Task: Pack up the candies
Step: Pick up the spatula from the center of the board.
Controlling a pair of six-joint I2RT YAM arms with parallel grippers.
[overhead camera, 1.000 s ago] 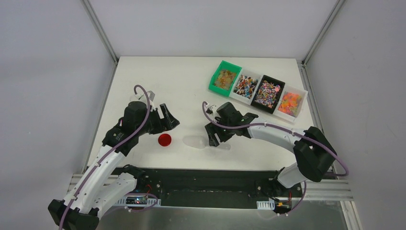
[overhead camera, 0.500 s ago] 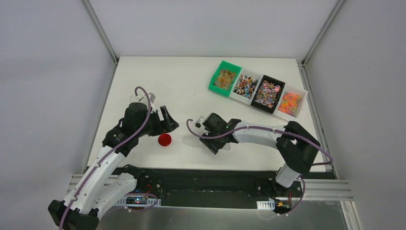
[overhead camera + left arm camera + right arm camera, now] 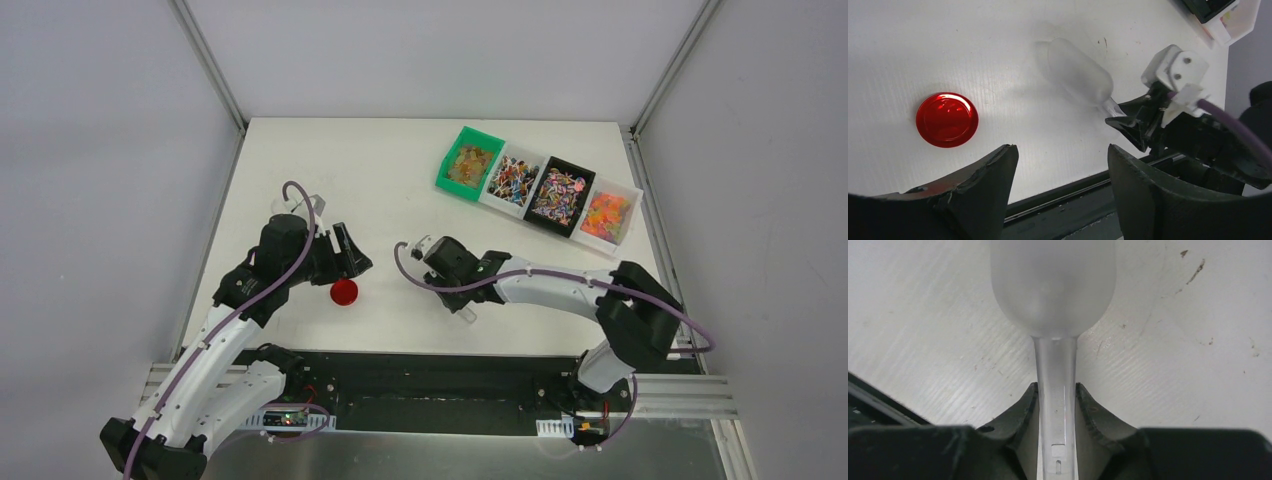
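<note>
Candies [image 3: 560, 195] are seen in the top view sorted by kind in a row of four bins [image 3: 445, 168], well beyond and to the right of the red lid [image 3: 344, 291]; none is seen outside the bins. The left gripper [image 3: 350, 258] is held just beyond the lid, and the right gripper [image 3: 455, 295] is lowered to the table some way to the lid's right. In the left wrist view the left gripper [image 3: 1060, 155] is shown with its jaws apart and nothing between them, near the lid [image 3: 947, 119]. The clear plastic scoop [image 3: 1079, 74] lies to the lid's right with its bowl empty and its handle met by the right gripper [image 3: 1122, 119]. In the right wrist view the right gripper [image 3: 1057, 395] is clamped on the handle of the scoop [image 3: 1053, 285]. The task is judged barely begun: the scoop is grasped, while all scooping and filling is left. No container to be filled can be made out.
</note>
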